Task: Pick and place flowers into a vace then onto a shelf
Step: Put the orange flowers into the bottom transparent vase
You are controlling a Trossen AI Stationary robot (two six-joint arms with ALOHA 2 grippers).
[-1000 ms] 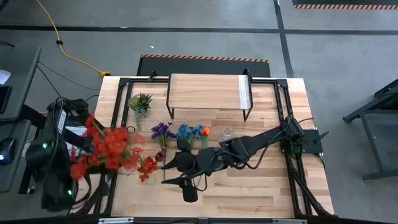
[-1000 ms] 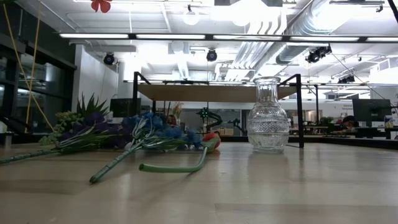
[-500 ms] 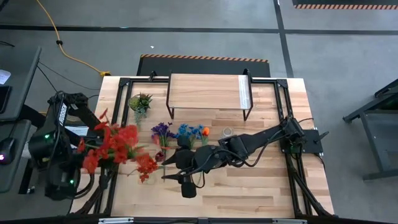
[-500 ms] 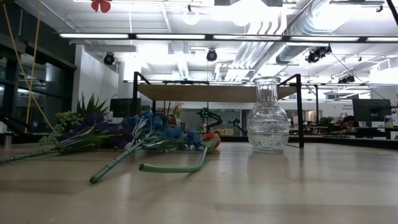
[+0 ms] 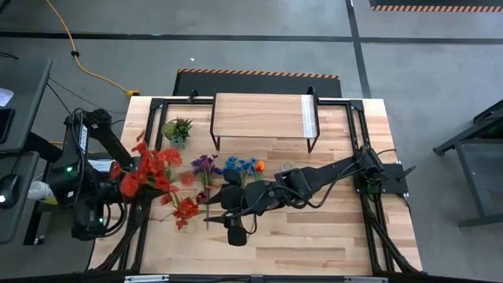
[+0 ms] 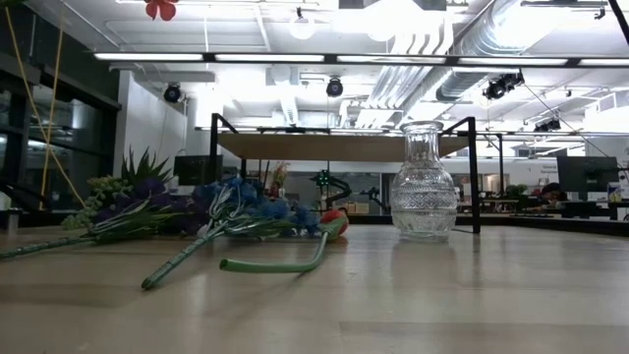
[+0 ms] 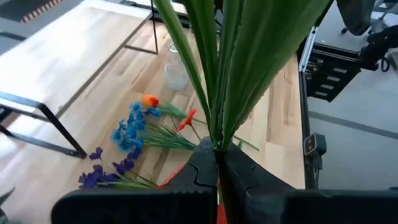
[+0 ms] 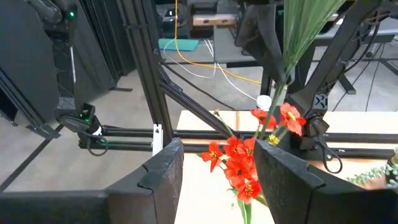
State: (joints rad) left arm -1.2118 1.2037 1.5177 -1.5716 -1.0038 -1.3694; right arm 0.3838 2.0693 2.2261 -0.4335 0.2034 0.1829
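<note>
The floor is grey concrete around a wooden table point(image 5: 330, 236), with the shelf point(image 5: 259, 116) standing at the table's far edge, nothing on it. My left gripper point(image 7: 217, 163) is raised off the table's left side and is clamped on the green stems point(image 7: 230, 62) of a bunch of red flowers point(image 5: 149, 169). The stems run straight out from between the fingers and the blooms hang past them, over the table's left edge. The glass vase point(image 5: 287, 167) stands upright, well off to the right of this gripper and in front of the shelf. That is the relation that governs the next move, in my judgement: the bunch must be turned stems-down and carried across to the vase's narrow neck. My right arm lies stretched across the table beside the vase. Its gripper point(image 8: 221, 155), fingers apart and holding nothing, points at a loose red flower point(image 5: 186, 211) lying just ahead of it. That arm is the main obstruction. The purple flowers point(image 5: 204, 165), blue flowers point(image 5: 236, 167) and orange flower point(image 5: 259, 165) lie flat between the bunch and the vase. A small green plant point(image 5: 177, 128) stands near the shelf's left end.
</note>
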